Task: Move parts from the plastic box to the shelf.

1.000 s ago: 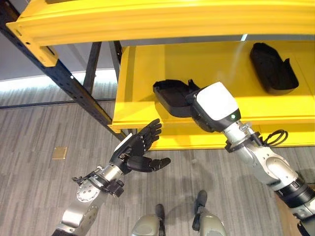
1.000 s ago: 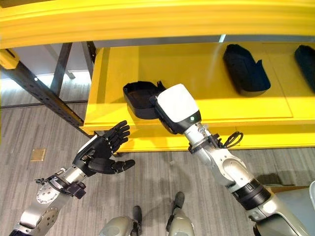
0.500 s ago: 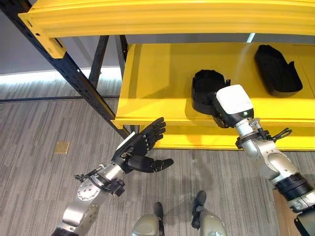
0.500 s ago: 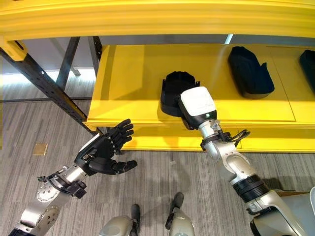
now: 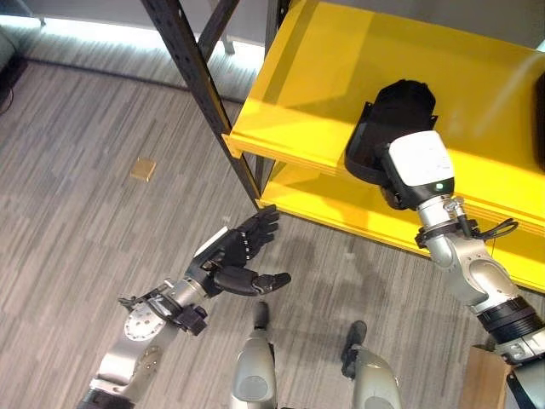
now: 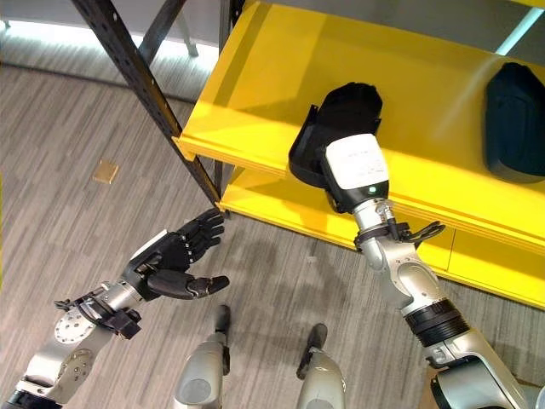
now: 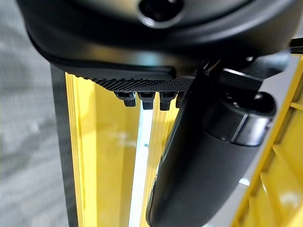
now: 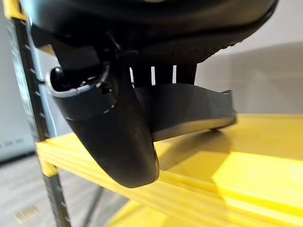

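The black moulded plastic part [image 5: 393, 122] is held just above the yellow metal shelf [image 5: 315, 81], near its front edge, with its long axis running roughly from 7 o'clock to 1 o'clock in the head views. The right hand [image 6: 351, 170] sits at the part's 6 o'clock end; its wrist view shows the thumb [image 8: 113, 127] under the part's near rim and the fingers above it, so the hand appears closed on the part. The part's far end is clear of the shelf and the near end looks slightly raised. The left hand [image 5: 234, 260] hangs open over the grey striped floor [image 5: 77, 213], at about 8 o'clock from the part and well apart. My guess is that lowering and letting go comes next.
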`<state>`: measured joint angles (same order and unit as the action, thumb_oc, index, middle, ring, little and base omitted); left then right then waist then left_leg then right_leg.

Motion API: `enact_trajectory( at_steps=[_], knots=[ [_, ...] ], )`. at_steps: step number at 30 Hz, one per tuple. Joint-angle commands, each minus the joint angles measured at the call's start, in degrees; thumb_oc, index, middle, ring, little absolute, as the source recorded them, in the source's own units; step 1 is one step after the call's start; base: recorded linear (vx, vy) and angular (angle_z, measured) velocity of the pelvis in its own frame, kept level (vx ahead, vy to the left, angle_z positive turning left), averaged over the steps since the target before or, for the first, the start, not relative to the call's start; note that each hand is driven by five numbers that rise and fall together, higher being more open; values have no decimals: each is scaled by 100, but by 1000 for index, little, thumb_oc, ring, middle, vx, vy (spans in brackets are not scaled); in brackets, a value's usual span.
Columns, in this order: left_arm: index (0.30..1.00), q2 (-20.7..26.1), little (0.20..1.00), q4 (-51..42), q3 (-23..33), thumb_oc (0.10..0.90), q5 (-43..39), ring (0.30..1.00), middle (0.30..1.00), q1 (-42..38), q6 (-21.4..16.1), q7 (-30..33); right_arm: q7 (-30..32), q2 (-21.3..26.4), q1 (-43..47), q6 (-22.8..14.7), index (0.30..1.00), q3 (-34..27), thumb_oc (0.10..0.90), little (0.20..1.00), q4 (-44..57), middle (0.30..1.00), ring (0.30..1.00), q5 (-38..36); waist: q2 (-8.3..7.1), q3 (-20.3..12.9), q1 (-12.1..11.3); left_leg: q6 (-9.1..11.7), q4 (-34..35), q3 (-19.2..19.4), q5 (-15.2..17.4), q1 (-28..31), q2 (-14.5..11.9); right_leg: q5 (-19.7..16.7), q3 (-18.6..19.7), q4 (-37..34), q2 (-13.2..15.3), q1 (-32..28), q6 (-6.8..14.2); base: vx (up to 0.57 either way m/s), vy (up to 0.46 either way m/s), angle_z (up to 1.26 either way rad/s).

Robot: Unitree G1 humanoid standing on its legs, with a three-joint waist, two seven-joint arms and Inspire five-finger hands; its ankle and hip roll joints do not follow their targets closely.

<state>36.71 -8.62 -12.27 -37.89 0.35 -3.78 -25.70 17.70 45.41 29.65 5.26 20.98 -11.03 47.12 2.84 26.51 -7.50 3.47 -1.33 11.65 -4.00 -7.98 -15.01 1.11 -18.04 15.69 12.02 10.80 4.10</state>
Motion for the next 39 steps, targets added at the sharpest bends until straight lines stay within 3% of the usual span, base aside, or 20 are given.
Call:
enact_trajectory(
  at_steps=[1, 7, 11, 19, 24, 27, 33, 39],
  knots=[
    [1000, 25, 1000, -793, 203, 900, -364, 1000, 1000, -319, -448, -133, 424, 190, 574, 99, 300, -208, 400, 300, 215, 300, 300, 17, -52, -399, 64, 229, -124, -117, -129, 244, 42, 351, 343, 319, 289, -204, 236, 2, -37, 7],
    [1000, 38, 1000, -772, 180, 900, -370, 1000, 1000, -364, -466, -167, 391, 326, 943, 269, 300, -83, 400, 300, -26, 300, 300, 12, -9, -263, 20, 225, -158, -118, -130, 152, 75, 370, 346, 435, 286, -66, 231, -44, -21, 4],
    [1000, 28, 1000, -772, 103, 900, -326, 1000, 1000, -544, -365, -193, 475, 468, 1232, 573, 300, -124, 400, 300, -515, 300, 300, -247, -1, -130, 1, 223, -231, -117, -135, 11, 88, 327, 378, 412, 271, 34, 253, -97, -71, 2],
    [1000, 161, 1000, -759, 42, 900, -388, 1000, 1000, -779, -196, -217, 637, 692, 1591, 628, 300, -118, 400, 300, -1164, 300, 300, -214, 9, -61, -47, 244, -294, -143, -140, -106, 70, 277, 405, 305, 268, 54, 291, -39, -85, 0],
    [1000, 322, 1000, -750, 61, 900, -444, 1000, 1000, -800, -160, -386, 617, 1126, 1999, 703, 300, 65, 400, 300, -1638, 300, 300, -382, -3, -4, -129, 283, -299, -180, -174, -194, 75, 370, 310, 413, 243, 90, 274, -25, -95, 1],
    [1000, 401, 1000, -757, 85, 900, -476, 1000, 1000, -795, -161, -473, 608, 1341, 2150, 656, 300, 121, 400, 300, -1818, 300, 300, -380, -22, 0, -150, 304, -274, -194, -206, -216, 67, 402, 274, 446, 212, 109, 260, -21, -99, 1],
    [1000, 588, 1000, -664, 59, 900, -557, 1000, 1000, -860, -161, -666, 365, 1753, 2626, 144, 300, 651, 400, 300, -2044, 300, 300, 125, -73, -10, -193, 344, -301, -237, -256, -264, 17, 499, 237, 596, 124, 159, 192, -1, -109, -1],
    [1000, 777, 1000, -667, 64, 900, -672, 1000, 1000, -884, -160, -778, 210, 2004, 2961, -14, 300, 1106, 400, 300, -2138, 300, 300, 190, -115, -21, -223, 377, -299, -269, -303, -286, -29, 568, 213, 714, 54, 207, 145, 7, -96, -1]
  ],
)
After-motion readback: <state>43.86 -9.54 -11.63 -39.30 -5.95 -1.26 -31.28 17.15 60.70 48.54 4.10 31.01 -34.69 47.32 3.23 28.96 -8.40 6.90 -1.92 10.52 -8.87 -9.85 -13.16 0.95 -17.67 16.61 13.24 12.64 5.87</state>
